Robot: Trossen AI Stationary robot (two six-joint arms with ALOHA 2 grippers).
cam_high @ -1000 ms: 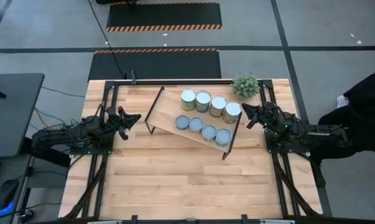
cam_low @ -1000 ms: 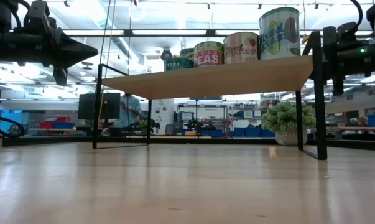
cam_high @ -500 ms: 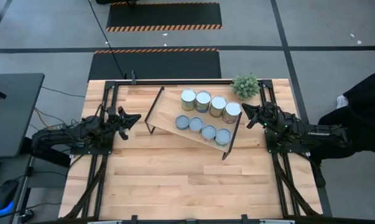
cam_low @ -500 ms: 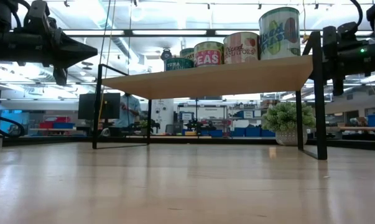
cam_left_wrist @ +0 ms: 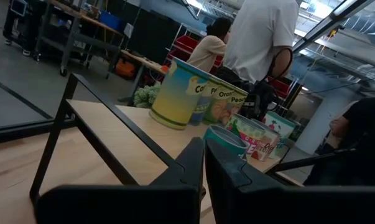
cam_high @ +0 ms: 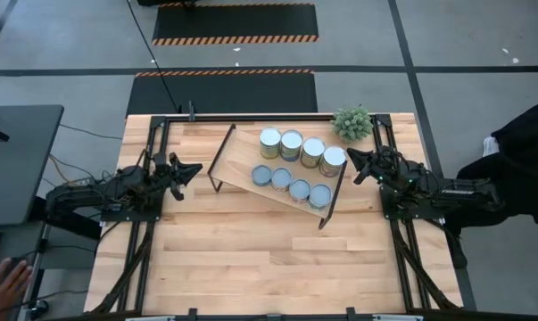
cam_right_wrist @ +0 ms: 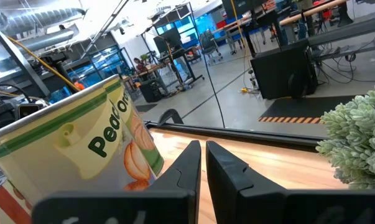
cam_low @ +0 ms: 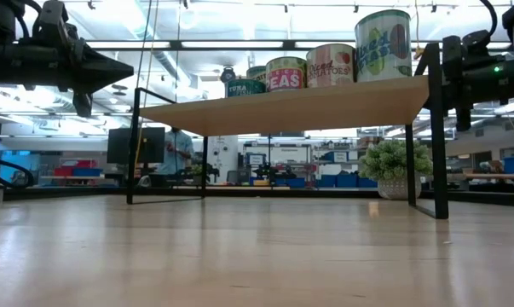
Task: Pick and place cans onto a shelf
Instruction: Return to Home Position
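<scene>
Overhead: eight cans (cam_high: pixel 292 143) on shelf (cam_high: pixel 237 159) | low view: labels | left gripper (cam_high: pixel 196 168), right gripper (cam_high: pixel 351 166) clenched, empty

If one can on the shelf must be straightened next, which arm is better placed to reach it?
Probably right. The right gripper sits beside the shelf end where the cans stand; the left gripper faces the bare end.
</scene>
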